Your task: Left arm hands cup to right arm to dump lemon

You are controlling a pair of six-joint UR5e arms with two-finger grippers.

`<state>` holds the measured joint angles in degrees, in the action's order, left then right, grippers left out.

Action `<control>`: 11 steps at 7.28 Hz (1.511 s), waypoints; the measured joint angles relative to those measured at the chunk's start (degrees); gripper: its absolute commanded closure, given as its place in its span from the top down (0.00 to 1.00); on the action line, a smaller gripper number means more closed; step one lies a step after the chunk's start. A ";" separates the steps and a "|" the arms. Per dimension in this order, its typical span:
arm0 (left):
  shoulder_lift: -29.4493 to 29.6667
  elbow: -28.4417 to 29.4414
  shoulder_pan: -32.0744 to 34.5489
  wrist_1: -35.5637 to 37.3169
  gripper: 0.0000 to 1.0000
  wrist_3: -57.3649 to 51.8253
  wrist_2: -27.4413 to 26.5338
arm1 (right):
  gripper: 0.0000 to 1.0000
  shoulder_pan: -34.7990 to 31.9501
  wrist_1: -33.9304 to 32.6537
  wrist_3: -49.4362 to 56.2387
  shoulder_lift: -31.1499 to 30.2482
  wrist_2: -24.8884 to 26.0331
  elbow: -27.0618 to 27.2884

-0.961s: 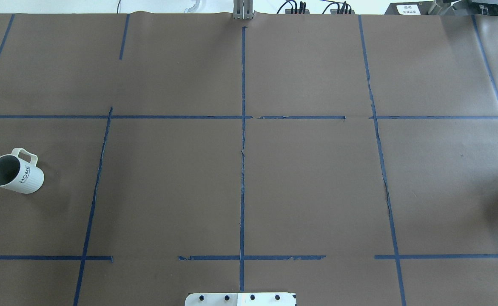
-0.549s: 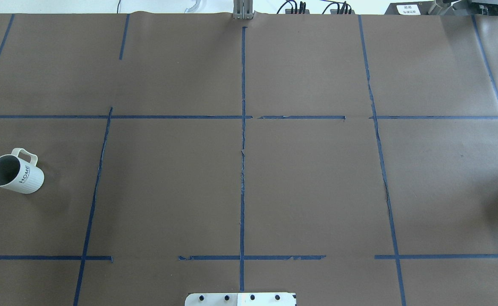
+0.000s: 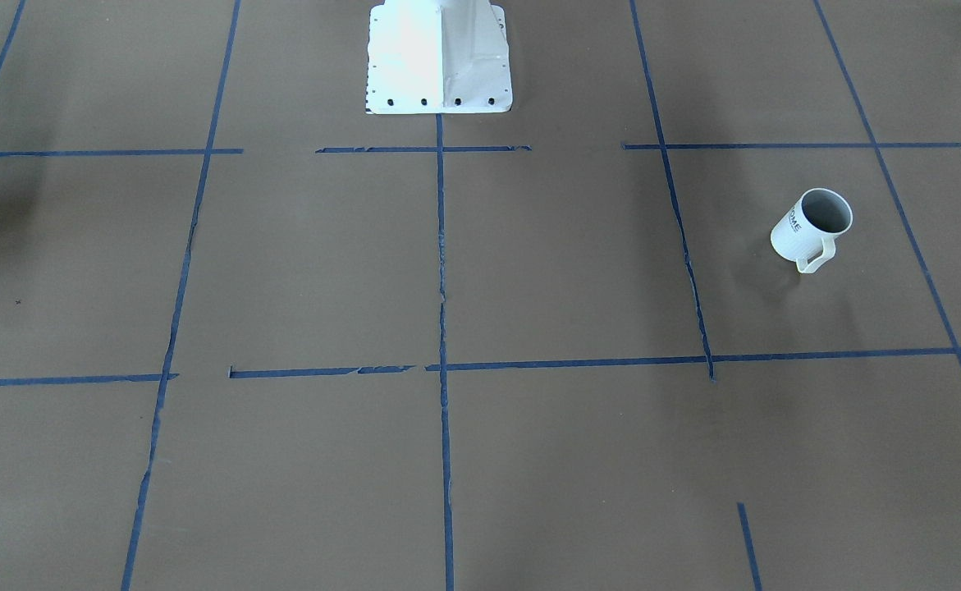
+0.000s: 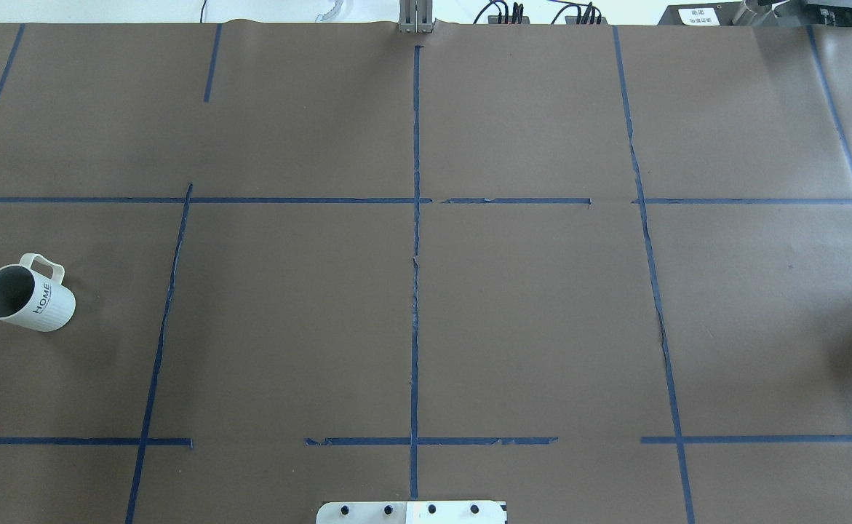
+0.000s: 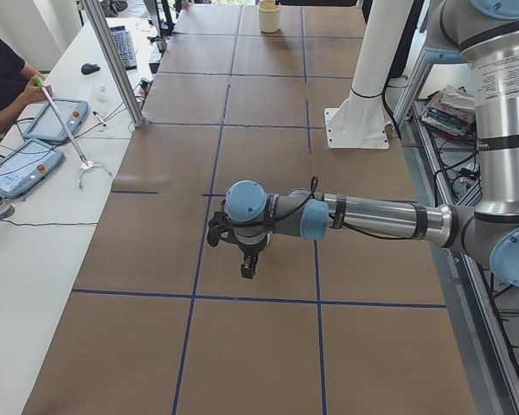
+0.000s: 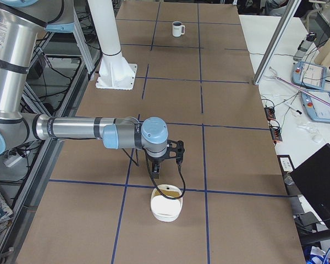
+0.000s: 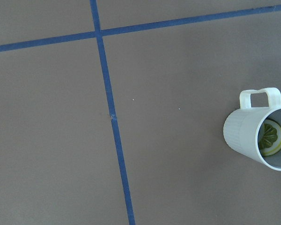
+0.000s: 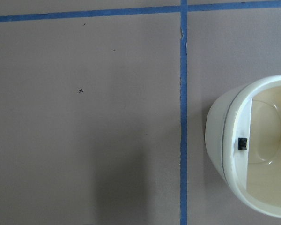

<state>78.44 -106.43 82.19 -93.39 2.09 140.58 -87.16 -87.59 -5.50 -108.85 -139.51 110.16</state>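
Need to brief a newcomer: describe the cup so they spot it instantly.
On the brown table gridded with blue tape, look to the robot's far left. The cup stands alone: white, ribbed, loop-handled, lettered HOME, holding a lemon slice.

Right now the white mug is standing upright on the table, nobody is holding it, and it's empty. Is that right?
Not quite: it isn't empty. The mug does stand upright on the table with nothing holding it, but a lemon slice lies at its bottom. The left wrist view, looking down into the mug, shows it.
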 measured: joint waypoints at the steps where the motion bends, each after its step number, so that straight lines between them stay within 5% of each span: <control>1: 0.02 0.11 -3.09 -4.25 1.00 6.27 -0.22 | 1.00 0.00 0.04 0.15 -0.01 -0.03 0.03; 8: 5.43 4.81 -20.31 -13.81 0.96 32.86 -7.89 | 1.00 0.09 0.00 -0.07 -0.31 -6.40 -0.43; 9: 6.01 6.12 -22.66 -15.62 0.33 34.79 -9.43 | 1.00 0.12 0.49 -0.05 -0.31 -6.63 -0.42; 10: 6.28 7.72 -23.85 -17.72 0.05 35.68 -10.14 | 1.00 0.20 1.65 -0.06 -0.31 -6.71 -0.46; 11: 6.34 8.86 -24.37 -19.12 0.00 36.04 -10.42 | 1.00 0.28 2.71 -0.06 -0.31 -6.73 -0.52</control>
<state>84.78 -97.57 57.82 -112.51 38.13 130.16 -86.88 -84.89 -5.55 -109.16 -146.24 109.64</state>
